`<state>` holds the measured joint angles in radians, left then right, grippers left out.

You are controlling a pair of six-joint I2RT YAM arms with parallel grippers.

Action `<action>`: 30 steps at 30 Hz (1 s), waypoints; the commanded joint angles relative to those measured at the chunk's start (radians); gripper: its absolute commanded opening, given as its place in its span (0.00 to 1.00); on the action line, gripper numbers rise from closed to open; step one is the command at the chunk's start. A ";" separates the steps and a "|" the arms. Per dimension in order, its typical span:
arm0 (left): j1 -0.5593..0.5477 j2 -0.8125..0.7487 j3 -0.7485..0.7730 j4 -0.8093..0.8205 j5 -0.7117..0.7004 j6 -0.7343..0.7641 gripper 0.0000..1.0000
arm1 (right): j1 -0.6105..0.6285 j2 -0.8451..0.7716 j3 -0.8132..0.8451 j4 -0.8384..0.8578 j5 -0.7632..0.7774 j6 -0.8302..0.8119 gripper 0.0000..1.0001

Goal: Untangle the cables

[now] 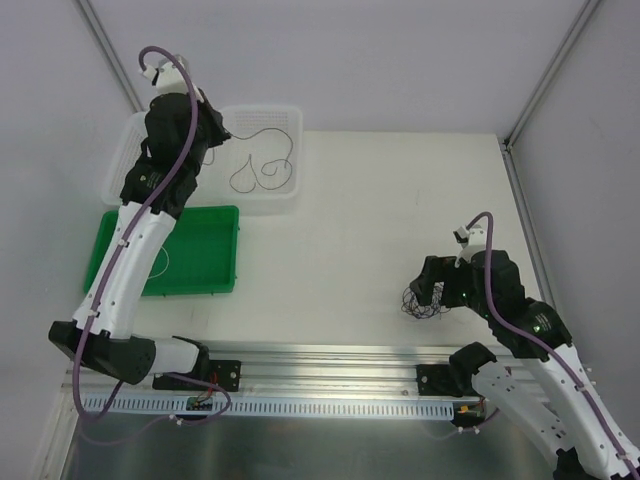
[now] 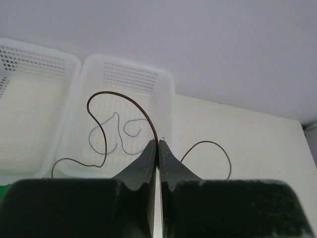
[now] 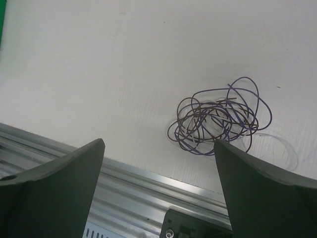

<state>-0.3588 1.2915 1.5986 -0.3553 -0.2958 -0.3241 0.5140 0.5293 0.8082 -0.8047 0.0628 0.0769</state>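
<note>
The knot of cables (image 3: 218, 119) sits on the desk (image 3: 99, 59), near its front edge, on my right side. Purple and brown strands loop over each other, and a white one curls out at the side.

One brown cable (image 2: 121, 96) is out of the knot. My left tool (image 2: 158, 146) is pinched shut on it, up over the white basket (image 2: 129, 74), and the cable's ends hang down in curves. A thin grey curl (image 2: 116, 134) shows on the basket floor. It is another cable, not just a shadow.

I think I am at the step of dropping this strand in the basket. For that, the left tool needs to open while the strand hangs inside the rim.

My right tool (image 3: 158, 143) is wide open and holds nothing. It hangs just by the knot, and I see no touch. Next it would need to pick one loose loop at the knot's edge.
</note>
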 commanded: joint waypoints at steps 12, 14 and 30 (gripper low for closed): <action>0.498 0.294 0.050 0.417 0.087 -0.113 0.00 | 0.004 -0.046 -0.075 0.015 -0.101 -0.014 0.97; 0.527 0.351 0.081 0.435 0.132 -0.127 0.00 | 0.003 -0.048 -0.079 0.015 -0.104 -0.016 0.97; 0.667 0.594 0.123 0.437 0.158 -0.109 0.21 | 0.004 -0.055 -0.084 -0.034 -0.070 0.023 0.97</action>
<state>0.2939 1.9461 1.7134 0.0265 -0.1337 -0.4538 0.5144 0.4900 0.7216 -0.8215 -0.0158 0.0799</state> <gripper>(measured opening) 0.202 0.971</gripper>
